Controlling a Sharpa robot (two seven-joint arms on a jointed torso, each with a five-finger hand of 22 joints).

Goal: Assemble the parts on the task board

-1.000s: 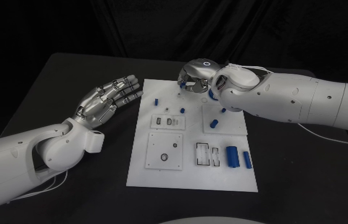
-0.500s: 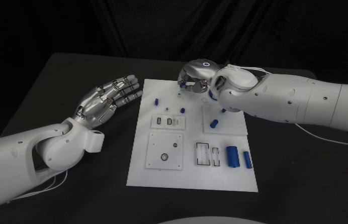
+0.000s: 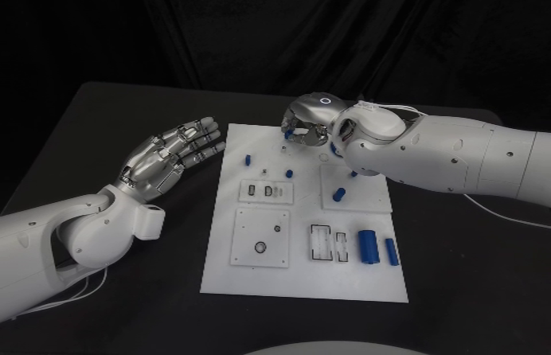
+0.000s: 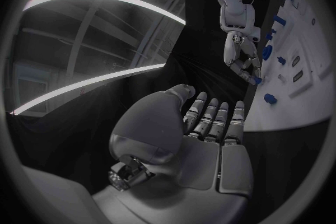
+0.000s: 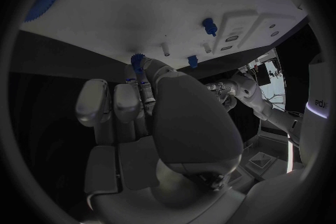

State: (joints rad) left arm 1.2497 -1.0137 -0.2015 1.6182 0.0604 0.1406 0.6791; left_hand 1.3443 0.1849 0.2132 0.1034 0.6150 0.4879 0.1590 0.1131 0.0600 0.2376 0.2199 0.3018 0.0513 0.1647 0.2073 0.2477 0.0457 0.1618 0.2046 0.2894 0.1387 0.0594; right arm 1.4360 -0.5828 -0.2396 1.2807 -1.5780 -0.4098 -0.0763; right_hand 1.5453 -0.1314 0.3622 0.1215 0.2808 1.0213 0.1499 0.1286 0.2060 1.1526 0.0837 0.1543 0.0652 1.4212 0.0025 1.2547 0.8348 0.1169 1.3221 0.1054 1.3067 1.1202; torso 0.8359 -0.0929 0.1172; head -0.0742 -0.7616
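A black surface [image 3: 115,132] is seen, and the white task board [image 3: 301,279] is laid flat directly on it, about midway between its left and right edges. The board's long sides are run from the near edge toward the far edge. Bare black surface is left on either side of the board.

A black table [image 3: 103,124] lies under both hands. It stretches out wide past the outer side of the left hand [image 3: 172,157] and past the right hand [image 3: 308,122] too. Behind the table, far beyond the fingertips of both hands, hangs a black curtain [image 3: 230,29] with long soft folds.
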